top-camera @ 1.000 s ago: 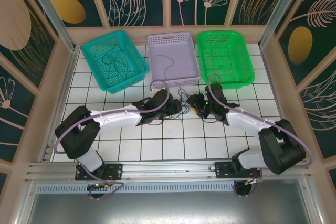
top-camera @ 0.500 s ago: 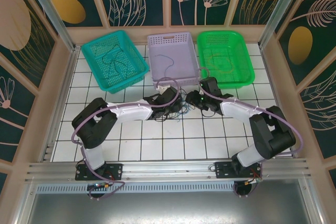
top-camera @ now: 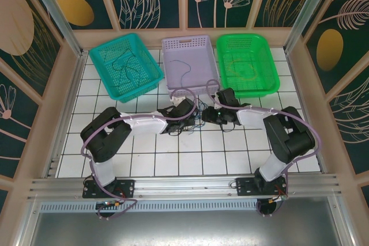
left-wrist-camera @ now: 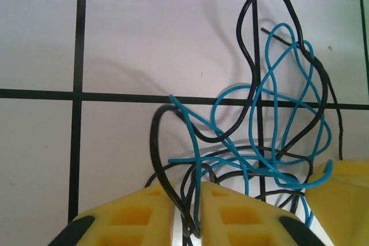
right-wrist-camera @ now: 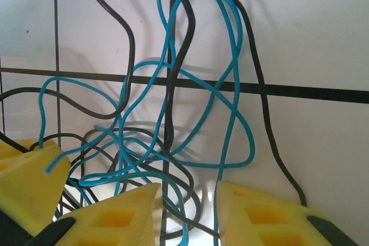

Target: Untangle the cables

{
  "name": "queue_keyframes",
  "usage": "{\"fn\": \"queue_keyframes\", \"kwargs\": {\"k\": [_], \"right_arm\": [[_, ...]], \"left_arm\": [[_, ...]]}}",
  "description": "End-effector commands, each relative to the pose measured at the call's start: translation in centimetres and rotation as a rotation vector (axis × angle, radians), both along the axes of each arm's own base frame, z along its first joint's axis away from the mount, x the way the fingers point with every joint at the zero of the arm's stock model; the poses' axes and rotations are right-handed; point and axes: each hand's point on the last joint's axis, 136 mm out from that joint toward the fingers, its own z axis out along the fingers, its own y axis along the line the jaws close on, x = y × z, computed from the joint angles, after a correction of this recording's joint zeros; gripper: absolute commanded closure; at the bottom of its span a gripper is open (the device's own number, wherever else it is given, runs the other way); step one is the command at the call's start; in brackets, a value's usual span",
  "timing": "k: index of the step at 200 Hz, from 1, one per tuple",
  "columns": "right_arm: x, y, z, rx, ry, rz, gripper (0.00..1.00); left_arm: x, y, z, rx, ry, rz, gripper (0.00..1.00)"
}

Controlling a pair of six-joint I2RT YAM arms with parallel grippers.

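Lying bunched on the bench [top-camera: 144,159] just in front of the lilac basket [top-camera: 189,64]: the cables [top-camera: 199,116], black and blue strands looping through one another. Flanking them from both sides, presumably for pulling the knot apart in opposite directions. Holding the left gripper [left-wrist-camera: 185,191] jaws at a mere slit around a few strands; clamping or not, hard telling. Holding the right gripper [right-wrist-camera: 187,191] jaws wider apart, straddling strands without pinching.
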Motion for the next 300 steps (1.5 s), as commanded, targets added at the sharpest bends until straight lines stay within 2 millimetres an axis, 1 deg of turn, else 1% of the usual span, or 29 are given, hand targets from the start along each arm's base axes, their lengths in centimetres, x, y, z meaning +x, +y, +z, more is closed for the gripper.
{"fn": "queue_keyframes", "kwargs": {"k": [1,14,26,43,59,88,94,106,109,112,114,131,141,149,151,155,159,175,198,215,237,256,284,300], "right_arm": [[1.3,1.2,1.4,0.048,-0.048,0.031,0.71],[1.4,1.5,1.5,0.061,-0.047,0.032,0.71],[1.4,1.8,1.7,0.067,-0.053,0.034,0.71],[1.5,2.3,2.1,0.075,-0.063,0.041,0.7],[1.6,2.7,1.9,0.066,-0.055,0.047,0.7],[1.7,2.3,1.1,0.044,-0.046,0.031,0.8],[1.7,2.2,1.1,0.043,-0.048,0.026,0.85],[1.9,1.7,1.5,0.036,-0.063,0.001,0.99],[1.9,1.5,1.7,0.034,-0.068,-0.006,1.0],[1.8,1.4,1.7,0.029,-0.069,-0.014,1.0],[1.9,1.3,2.0,0.031,-0.076,-0.018,1.0],[2.1,-0.2,3.8,0.01,-0.122,-0.093,1.0],[2.1,-1.6,4.9,-0.006,-0.152,-0.15,1.0],[2.0,-2.7,5.9,-0.01,-0.173,-0.195,1.0],[2.0,-3.1,6.0,-0.011,-0.175,-0.205,1.0],[2.0,-3.6,6.5,-0.009,-0.185,-0.226,1.0],[1.9,-4.4,7.0,-0.008,-0.193,-0.252,1.0],[1.6,-6.3,8.3,-0.007,-0.216,-0.303,1.0],[1.2,-8.3,9.8,0.002,-0.233,-0.351,1.0],[1.2,-9.6,10.7,0.017,-0.242,-0.395,1.0],[1.5,-11.0,11.8,0.031,-0.255,-0.456,1.0],[1.6,-12.1,12.8,0.011,-0.27,-0.51,1.0],[1.7,-14.9,14.1,-0.008,-0.283,-0.62,1.0],[1.9,-15.5,15.4,0.02,-0.309,-0.623,1.0]], "left_arm": [[0.2,-0.2,-0.4,-0.004,-0.012,-0.002,0.88],[0.2,-0.3,-0.5,-0.006,-0.011,-0.006,0.92],[0.2,-0.3,-0.5,-0.008,-0.013,-0.007,1.0],[0.2,-0.1,-0.4,-0.006,-0.017,-0.004,1.0],[0.1,0.0,-0.2,-0.008,-0.022,-0.001,1.0],[0.0,0.6,0.6,-0.007,-0.04,0.005,1.0],[-0.1,0.8,0.8,-0.006,-0.044,0.008,1.0],[0.0,1.0,1.5,-0.009,-0.059,0.016,1.0],[0.0,1.1,1.7,-0.007,-0.062,0.018,1.0],[-0.3,1.7,1.0,0.012,-0.051,0.02,1.0],[-0.4,1.9,1.1,0.016,-0.051,0.022,1.0],[-0.9,3.4,1.0,0.064,-0.05,0.044,1.0],[-1.2,4.9,0.8,0.113,-0.044,0.074,1.0],[-1.6,6.3,0.1,0.162,-0.033,0.1,1.0],[-1.6,6.5,0.8,0.155,-0.044,0.107,1.0],[-1.6,7.1,1.0,0.161,-0.046,0.122,1.0],[-1.9,7.7,0.8,0.177,-0.043,0.133,1.0],[-2.5,10.2,0.9,0.224,-0.043,0.175,1.0],[-3.1,13.3,1.7,0.266,-0.056,0.236,1.0],[-3.3,15.3,2.2,0.277,-0.059,0.275,1.0],[-3.4,17.0,3.0,0.281,-0.072,0.312,1.0],[-3.5,18.3,3.3,0.307,-0.073,0.341,1.0],[-3.8,19.5,3.2,0.357,-0.063,0.365,1.0],[-3.9,19.7,3.0,0.366,-0.058,0.367,1.0]]}}
